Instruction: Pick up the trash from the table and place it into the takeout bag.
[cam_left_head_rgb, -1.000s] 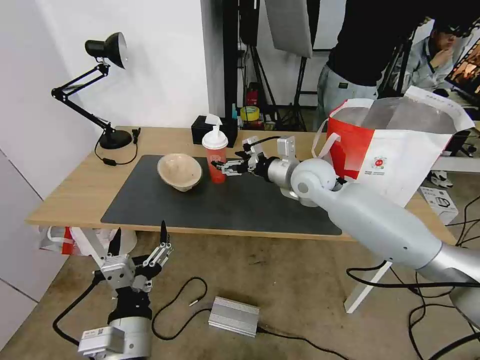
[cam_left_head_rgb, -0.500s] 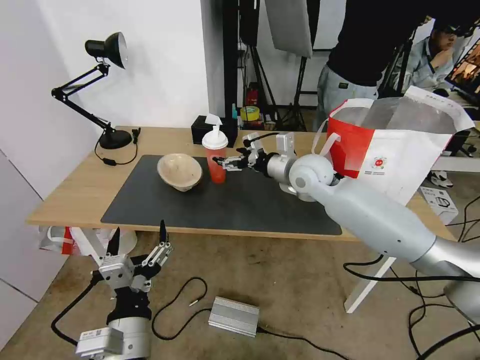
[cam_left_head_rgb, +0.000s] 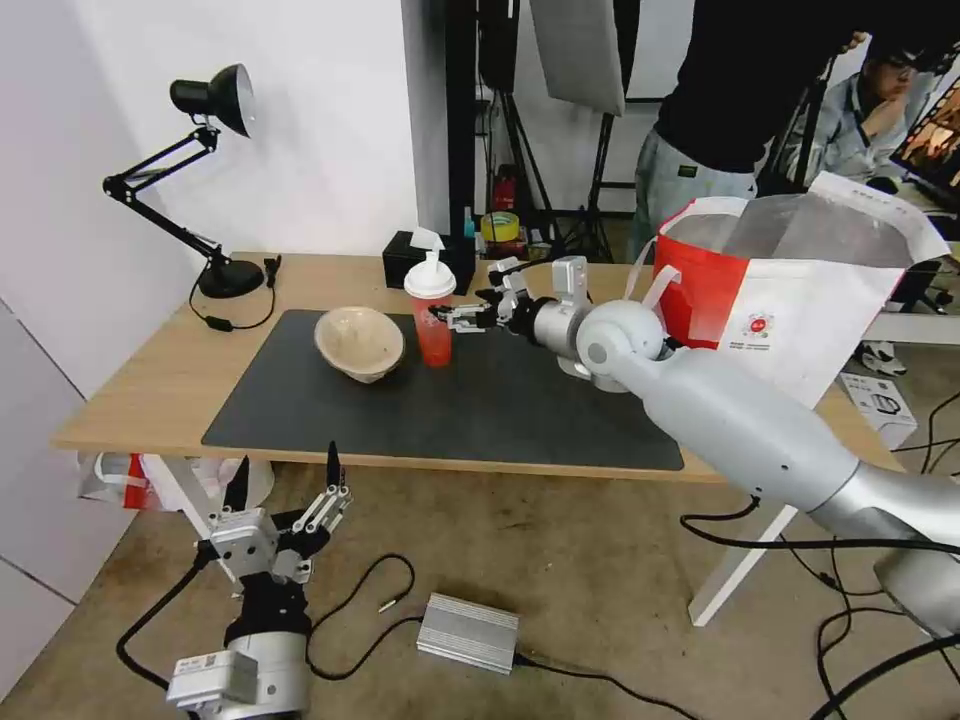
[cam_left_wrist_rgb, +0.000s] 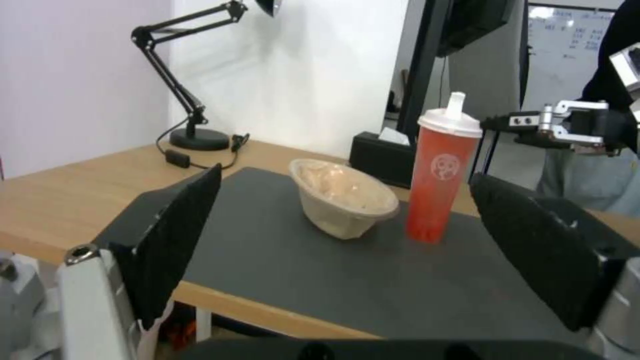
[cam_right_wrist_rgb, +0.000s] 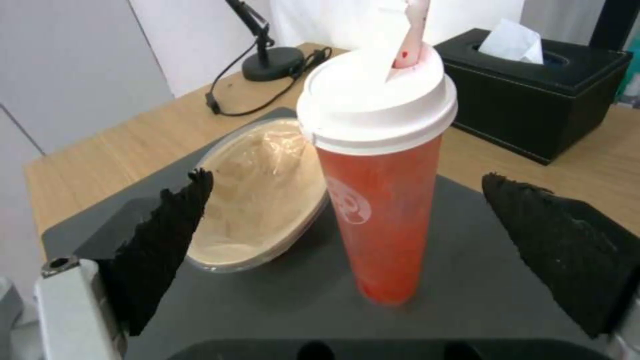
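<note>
Long light-wood table (cam_left_head_rgb: 150, 385) mid-frame, bearing dark grey rectangular mat (cam_left_head_rgb: 480, 410), black desk lamp (cam_left_head_rgb: 205, 180), black tissue box (cam_left_head_rgb: 410, 262), red-and-white takeout bag (cam_left_head_rgb: 790, 300).

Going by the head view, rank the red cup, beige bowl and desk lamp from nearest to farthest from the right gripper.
1. Red cup, just ahead of the open right gripper.
2. Beige bowl, left of the cup on the mat.
3. Desk lamp, far left corner.

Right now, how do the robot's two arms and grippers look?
The right arm has a smooth silver-white shell with a round joint. The left gripper and right gripper have silver metal frames and black pointed fingers; a black cable loops beside the left wrist.
</note>
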